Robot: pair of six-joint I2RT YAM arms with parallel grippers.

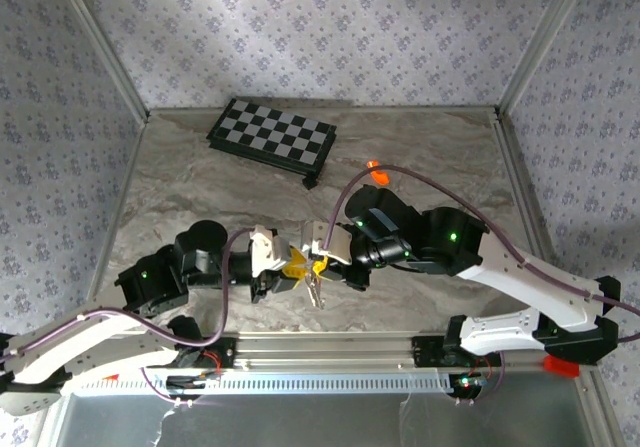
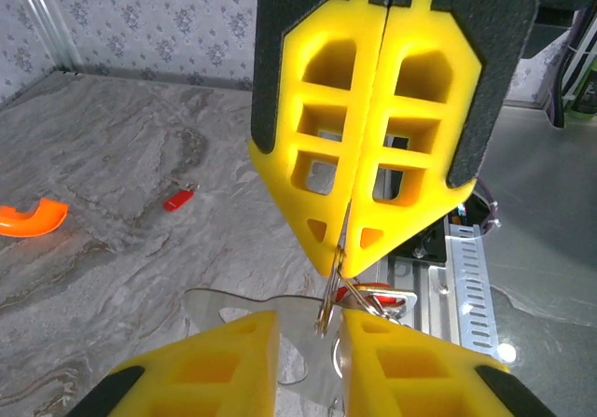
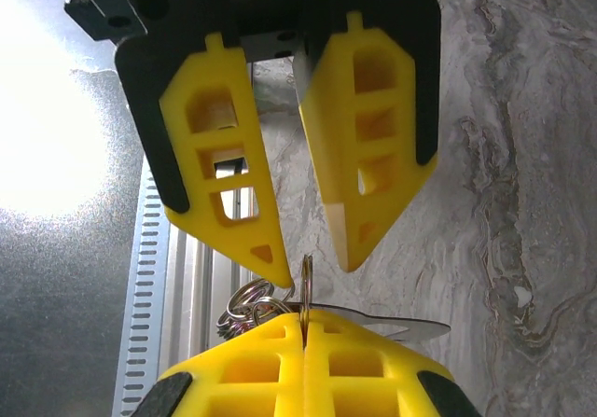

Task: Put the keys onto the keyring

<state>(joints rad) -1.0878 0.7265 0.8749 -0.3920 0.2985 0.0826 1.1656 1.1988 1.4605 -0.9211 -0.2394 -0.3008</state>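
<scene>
Above the near middle of the tabletop the two arms met tip to tip. The right pincer was clenched, its yellow pads pressed flat together on the thin silver keyring, which stood upright out of the seam between them. A short bunched chain hung from the ring on the side toward the metal rail.

The left pincer faced it with its fingers parted. Their tips sat on either side of the ring, one almost touching it, and no grasp on anything could be made out. A flat silver blade stuck out sideways just behind the ring.

In the left wrist view a bit of red showed just beside the ring; whether it hung on the ring could not be told. One red key lay loose on the tabletop, well apart from the pincers, with an orange piece farther off. A chequered board sat at the far edge.
</scene>
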